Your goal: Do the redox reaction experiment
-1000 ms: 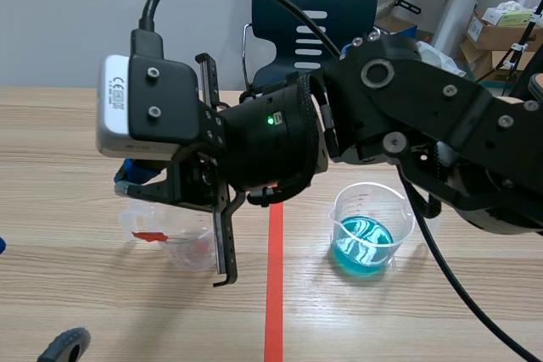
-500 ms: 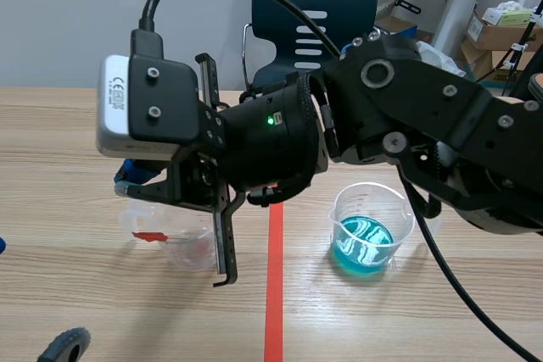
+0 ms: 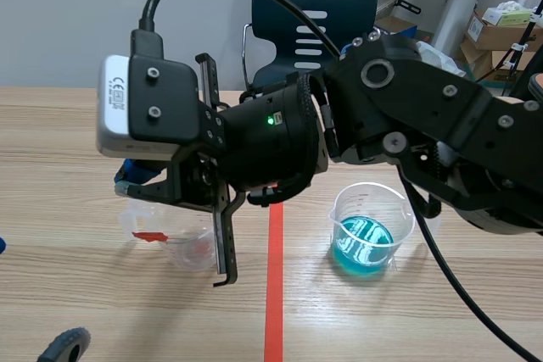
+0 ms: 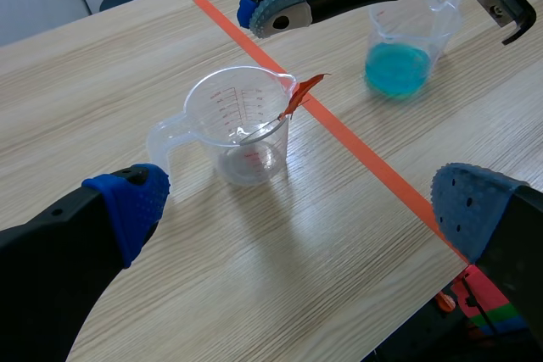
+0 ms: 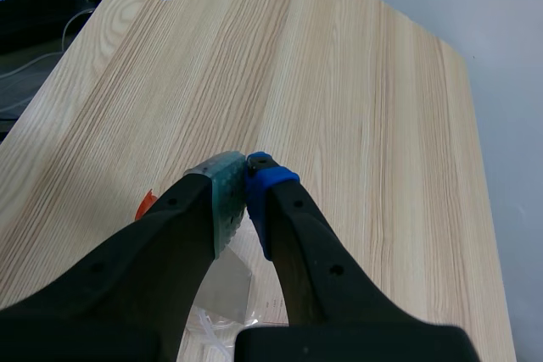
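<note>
**A:** Where to begin, nearest first?

**B:** With the left hand (image 4: pixel 301 205). Find it released, fingers wide, low over the desk (image 4: pixel 102 65), with the cup (image 4: pixel 242 129) just ahead between them. Probably best used only to steady the cup.

**A:** And at the cup?

**B:** Mind the red strip (image 4: pixel 301 93), propped on the rim with its upper end poking out. Looks light and easy to flick off, so no bumping the rim.

**A:** Then the right hand (image 4: pixel 270 11)?

**B:** Clenched on nothing, pads pressed together, hanging above the cup, near the strip but apart from it. To lift the strip, open first, come straight down, and pinch the free end, not the rim.

**A:** Farthest?

**B:** Watch the beaker (image 4: pixel 400 48) of blue liquid, beyond the tape line (image 4: pixel 356 146) and well apart from the cup. Likely the strip's destination. Carry across slowly and lower in gently, without knocking the wall.
</note>
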Robot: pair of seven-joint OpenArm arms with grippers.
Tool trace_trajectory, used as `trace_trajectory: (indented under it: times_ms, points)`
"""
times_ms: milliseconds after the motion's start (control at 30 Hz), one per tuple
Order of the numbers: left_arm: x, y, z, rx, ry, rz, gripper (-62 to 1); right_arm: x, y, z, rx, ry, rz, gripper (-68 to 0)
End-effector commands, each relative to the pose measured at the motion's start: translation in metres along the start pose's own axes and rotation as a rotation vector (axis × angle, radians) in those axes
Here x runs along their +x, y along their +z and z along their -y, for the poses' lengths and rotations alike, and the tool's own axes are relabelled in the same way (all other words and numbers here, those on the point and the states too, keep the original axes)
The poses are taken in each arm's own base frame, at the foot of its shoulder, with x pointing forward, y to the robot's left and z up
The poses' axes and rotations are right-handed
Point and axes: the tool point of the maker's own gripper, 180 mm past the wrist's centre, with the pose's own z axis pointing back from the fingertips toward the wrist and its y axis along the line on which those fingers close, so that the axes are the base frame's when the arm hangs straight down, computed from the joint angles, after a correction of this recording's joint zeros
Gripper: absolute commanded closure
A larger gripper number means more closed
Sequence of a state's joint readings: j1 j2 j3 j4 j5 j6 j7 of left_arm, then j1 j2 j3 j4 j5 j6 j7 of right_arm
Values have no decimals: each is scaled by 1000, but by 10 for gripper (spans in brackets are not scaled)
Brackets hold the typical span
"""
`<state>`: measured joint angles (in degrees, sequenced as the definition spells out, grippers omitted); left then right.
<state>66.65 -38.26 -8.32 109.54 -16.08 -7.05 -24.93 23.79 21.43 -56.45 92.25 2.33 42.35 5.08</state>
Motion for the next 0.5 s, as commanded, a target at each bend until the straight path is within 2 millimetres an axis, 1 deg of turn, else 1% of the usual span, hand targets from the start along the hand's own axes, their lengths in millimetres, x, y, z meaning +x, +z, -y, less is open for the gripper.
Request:
trace_trajectory:
  times_ms: [0,167,333,467]
  points:
    - [8,-2,0,4,2,31,-623,4,2,7,-6,16,7,-9]
    - [8,-2,0,4,2,31,-623,2,2,7,-6,16,-1,-9]
    - [8,-2,0,4,2,31,-623,-12,3,7,-7,16,-78,-9]
    - [8,-2,0,4,2,31,-623,-17,4,9,-9,21,-114,-9]
